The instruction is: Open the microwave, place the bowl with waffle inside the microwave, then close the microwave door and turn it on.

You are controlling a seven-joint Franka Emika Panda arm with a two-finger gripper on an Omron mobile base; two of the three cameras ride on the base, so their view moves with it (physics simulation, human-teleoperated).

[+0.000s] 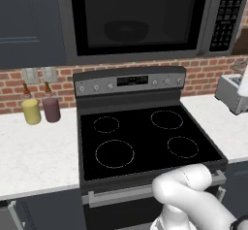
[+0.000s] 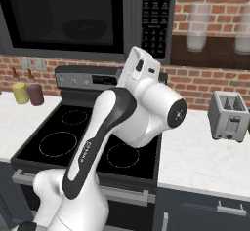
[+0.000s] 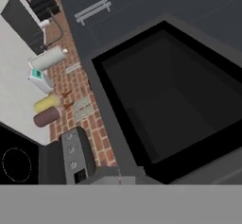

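1. Above the black glass-top stove, the wide dark-grey microwave hangs with its door shut; a round dark bowl shows dimly behind the glass.
2. From the right, the raised white arm nears the black keypad strip; a silver toaster stands on the counter's right end.
3. Looking along the hand, the microwave door faces close ahead; whether the jaws are open I cannot tell.

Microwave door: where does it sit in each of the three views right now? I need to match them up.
Left base view: microwave door across the top, above the stove.
Right base view: top left.
Hand view: large dark window, right of centre.
Shared landmark: the yellow bottle.
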